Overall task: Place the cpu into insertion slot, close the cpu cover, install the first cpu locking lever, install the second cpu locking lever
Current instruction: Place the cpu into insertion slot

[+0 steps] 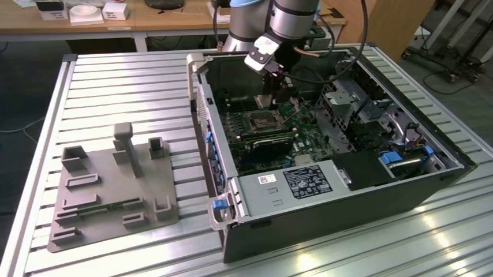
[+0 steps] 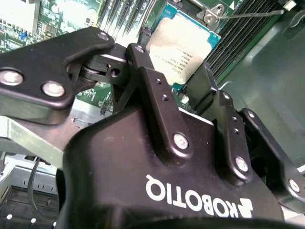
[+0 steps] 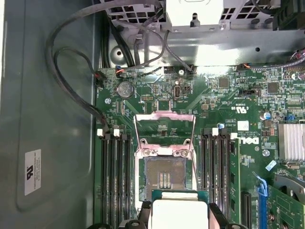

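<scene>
**Chip held over the open socket**

The claw [image 1: 271,92] reaches down into the open computer case [image 1: 431,179] on the slatted worktop [image 1: 115,75]. Its fingers [image 3: 143,215] are closed on opposite edges of the chip [image 2: 183,45], which is held flat with its metal top up. The socket [image 3: 164,179] lies below and is still bare. It sits slightly off from the chip, toward the hinge of the cover [image 3: 165,115], which is swung back and open. The chip seems to hang clear of the socket, though the gap is hard to judge.
</scene>
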Controlling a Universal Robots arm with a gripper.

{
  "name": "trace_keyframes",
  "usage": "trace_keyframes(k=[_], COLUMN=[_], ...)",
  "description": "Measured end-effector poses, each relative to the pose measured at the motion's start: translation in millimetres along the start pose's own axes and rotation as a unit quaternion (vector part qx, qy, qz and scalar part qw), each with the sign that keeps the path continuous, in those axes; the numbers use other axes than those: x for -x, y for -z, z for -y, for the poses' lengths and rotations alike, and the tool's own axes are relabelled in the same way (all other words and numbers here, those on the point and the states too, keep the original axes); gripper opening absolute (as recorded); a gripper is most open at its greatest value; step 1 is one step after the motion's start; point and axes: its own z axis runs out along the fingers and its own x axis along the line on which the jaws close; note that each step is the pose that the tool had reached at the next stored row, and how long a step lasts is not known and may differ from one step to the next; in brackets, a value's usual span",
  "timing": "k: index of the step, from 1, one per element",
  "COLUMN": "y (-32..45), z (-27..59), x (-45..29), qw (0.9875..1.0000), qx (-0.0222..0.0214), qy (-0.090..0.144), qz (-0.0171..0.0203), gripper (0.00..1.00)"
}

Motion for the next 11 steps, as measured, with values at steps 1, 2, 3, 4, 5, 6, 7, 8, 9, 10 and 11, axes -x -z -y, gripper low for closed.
trace_keyframes(k=[1, 2, 3, 4, 5, 6, 7, 8, 9, 10, 11], y=[-0.3, -0.8, -1.7, -2.7, -3.8, -5.0, -6.4, -7.8, -9.1, -10.3, -11.6], z=[0.0, 0.0, 0.0, 0.0, 0.0, 0.0, 0.0, 0.0, 0.0, -0.2, -0.5], x=[-0.1, -0.3, -0.6, -1.0, -1.5, -2.2, -3.2, -4.4, -5.7, -6.9, -8.0], qw=[1.0, 1.0, 1.0, 1.0, 1.0, 1.0, 1.0, 1.0, 1.0, 1.0, 1.0], qx=[0.0001, 0.0002, 0.0001, 0.0002, 0.0002, 0.0002, 0.0002, 0.0003, 0.0003, 0.0003, 0.0003], qy=[0.0, 0.0, 0.0, 0.0, 0.0, 0.001, 0.001, 0.001, 0.001, 0.002, 0.002], qz=[-0.0001, -0.0001, 0.0, 0.0001, 0.0001, 0.0001, 0.0002, 0.0001, 0.0001, 0.0001, 0.0001], gripper=[0.54, 0.54, 0.54, 0.54, 0.54, 0.54, 0.54, 0.54, 0.54, 0.54, 0.54])
